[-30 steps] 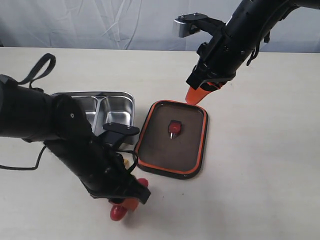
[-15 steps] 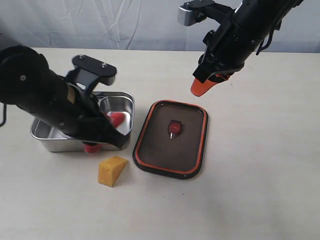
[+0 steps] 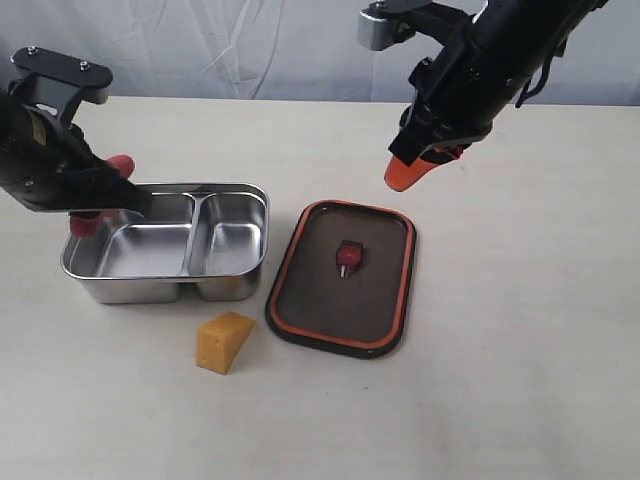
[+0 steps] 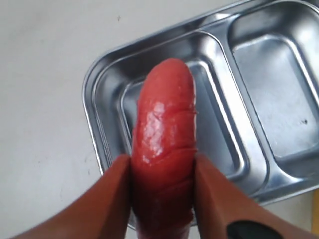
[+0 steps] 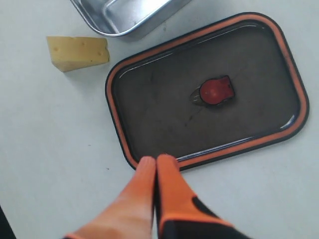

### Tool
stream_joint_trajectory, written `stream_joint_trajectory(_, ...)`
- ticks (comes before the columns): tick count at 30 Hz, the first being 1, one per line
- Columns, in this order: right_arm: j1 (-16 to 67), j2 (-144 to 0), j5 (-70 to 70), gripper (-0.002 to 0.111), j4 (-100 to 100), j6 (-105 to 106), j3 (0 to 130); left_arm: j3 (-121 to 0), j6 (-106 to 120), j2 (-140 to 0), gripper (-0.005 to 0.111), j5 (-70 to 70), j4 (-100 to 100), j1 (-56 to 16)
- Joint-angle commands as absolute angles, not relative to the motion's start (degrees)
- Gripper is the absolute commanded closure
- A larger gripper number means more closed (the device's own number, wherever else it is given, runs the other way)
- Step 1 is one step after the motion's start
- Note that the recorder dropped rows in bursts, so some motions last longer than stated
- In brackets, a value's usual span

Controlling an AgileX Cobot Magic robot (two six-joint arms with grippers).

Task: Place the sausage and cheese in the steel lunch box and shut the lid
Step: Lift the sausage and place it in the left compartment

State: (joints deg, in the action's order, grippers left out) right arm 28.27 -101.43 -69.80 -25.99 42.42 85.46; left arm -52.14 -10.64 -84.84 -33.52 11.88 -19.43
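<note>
Pale, matte tabletop [image 3: 520,380] carries all items.

1. Steel lunch box [image 3: 140,288]: rests upright on the tabletop, directly below and in front of the left gripper [image 4: 160,162]. It has two compartments. The larger one lies under the gripper, and the smaller one lies on the side away from it.

2. Lid [image 3: 330,300]: lies flat on the tabletop just beside the box, off it, with its orange rim seal showing. The small red valve [image 3: 348,255] sits at its centre. The right gripper [image 3: 410,175] hangs in the air above the lid's far edge, apart from the lid surface. In the right wrist view its tips line up with the lid's rim.

3. Left gripper: its orange fingers [image 4: 117,199] pinch the sausage [image 4: 164,134], one finger pressed against each side.

4. Right gripper: its orange fingers [image 5: 167,189] are pressed together, tip against tip.

5. Cheese [image 3: 223,341]: rests on the tabletop near the box's front wall and close to the lid's near corner. It is across the box from the left gripper and well apart from the right gripper.

6. Sausage: clamped lengthwise between the left gripper's fingers. Its rounded end projects past the fingertips, raised above the larger compartment near the box's outer end wall. It is not touching the box.
</note>
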Motion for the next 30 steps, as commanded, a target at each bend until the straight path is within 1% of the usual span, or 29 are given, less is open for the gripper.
stream_joint_trajectory(1,28.0,-101.0,-69.3,0.108,-26.0,42.4,85.3,-52.6,-7.3,-87.8,0.107,-28.9,12.1,-18.3)
stream_joint_trajectory(6,28.0,-101.0,-70.0,0.108,-26.0,41.7,85.3,-52.6,-4.8,-92.8,0.107,-25.8,13.9,-18.3)
stream_joint_trajectory(11,28.0,-101.0,-70.0,0.108,-26.0,41.0,85.3,-52.6,-4.8,-94.8,0.106,-23.1,13.9,-18.3)
stream_joint_trajectory(13,28.0,-101.0,-70.0,0.108,-26.0,40.9,85.3,-52.6,-4.8,-94.9,0.099,-23.0,13.9,-18.3)
stream_joint_trajectory(14,28.0,-101.0,-70.0,0.108,-26.0,40.9,85.3,-52.6,-4.8,-94.9,0.094,-23.0,13.8,-18.3)
stream_joint_trajectory(16,28.0,-101.0,-70.0,0.108,-26.0,40.9,85.3,-52.6,-4.8,-94.9,0.082,-23.0,13.6,-18.3)
stream_joint_trajectory(18,28.0,-101.0,-70.0,0.108,-26.0,40.9,85.3,-52.6,-4.8,-94.9,0.067,-23.5,13.5,-18.3)
stream_joint_trajectory(21,28.0,-101.0,-70.0,0.108,-26.0,40.9,85.3,-52.6,-4.8,-94.9,0.05,-24.3,12.4,-18.3)
stream_joint_trajectory(22,28.0,-101.0,-70.0,0.108,-26.0,40.9,85.3,-52.6,-4.8,-94.9,0.046,-24.4,12.0,-18.3)
stream_joint_trajectory(24,28.0,-101.0,-70.0,0.108,-26.0,40.9,85.3,-52.6,-4.8,-94.9,0.042,-24.8,11.0,-18.3)
stream_joint_trajectory(30,28.0,-101.0,-70.0,0.108,-25.9,40.9,85.3,-53.3,-4.8,-94.5,0.042,-29.0,8.0,-18.3)
